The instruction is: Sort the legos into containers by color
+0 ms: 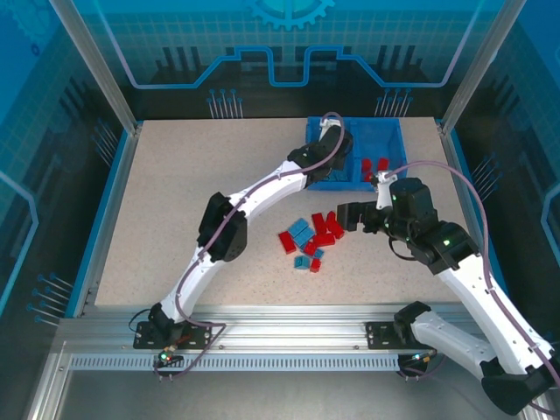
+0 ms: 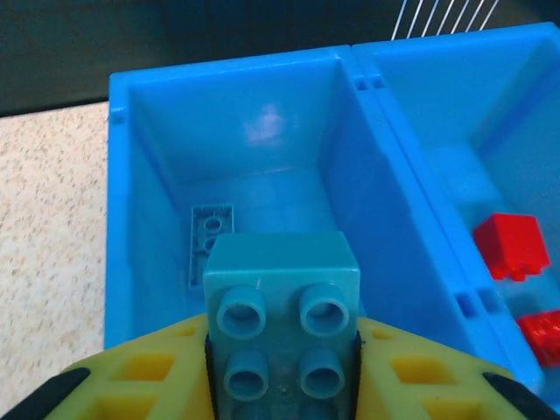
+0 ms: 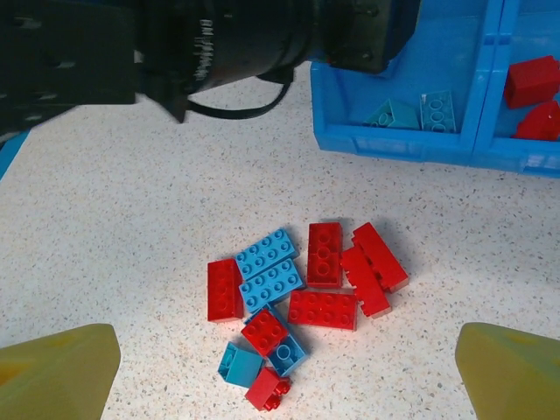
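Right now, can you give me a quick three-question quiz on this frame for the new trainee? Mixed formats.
1. True or false: the right gripper is closed on a red brick.
2. Which side of the bin has red bricks in it? A left, B right, C both.
3. Fill in: the left gripper holds a ___ brick above the left compartment.

Key: 1 false, it hangs open over the pile. 2 B. 3 light blue.

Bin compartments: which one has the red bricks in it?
The right compartment: red bricks lie in it, while the left compartment holds light blue bricks.
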